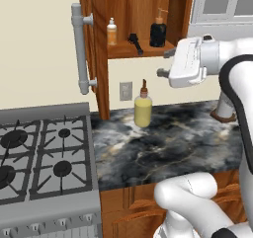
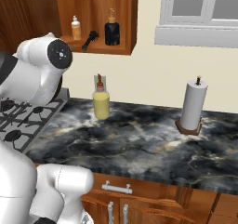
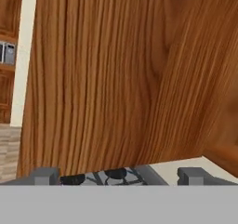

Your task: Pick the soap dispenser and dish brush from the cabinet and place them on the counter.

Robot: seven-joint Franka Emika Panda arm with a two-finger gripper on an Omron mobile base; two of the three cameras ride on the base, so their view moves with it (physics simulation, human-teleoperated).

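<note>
The cabinet [image 1: 99, 15] stands open, its door swung left with the grey bar handle [image 1: 79, 49] facing out. On its shelf a black dish brush [image 1: 135, 43] [image 2: 89, 39] lies between a small orange bottle [image 1: 112, 32] and a black pump-top soap dispenser [image 1: 158, 30] [image 2: 111, 30]. My gripper [image 1: 164, 63] hangs open well out in front of the cabinet, fingers pointing left and holding nothing. In the hand view the gripper [image 3: 118, 176] faces wood grain close up. A yellow bottle [image 1: 143, 108] [image 2: 101, 102] with a brown top stands upright on the counter [image 1: 188, 138].
A grey stove [image 1: 44, 153] with black burners adjoins the counter on the left. A paper towel roll [image 2: 193, 107] on a wooden stand sits at the back right under a window [image 2: 204, 14]. A wall outlet [image 1: 125, 90] is behind the yellow bottle. Wooden drawers [image 2: 139, 195] lie below.
</note>
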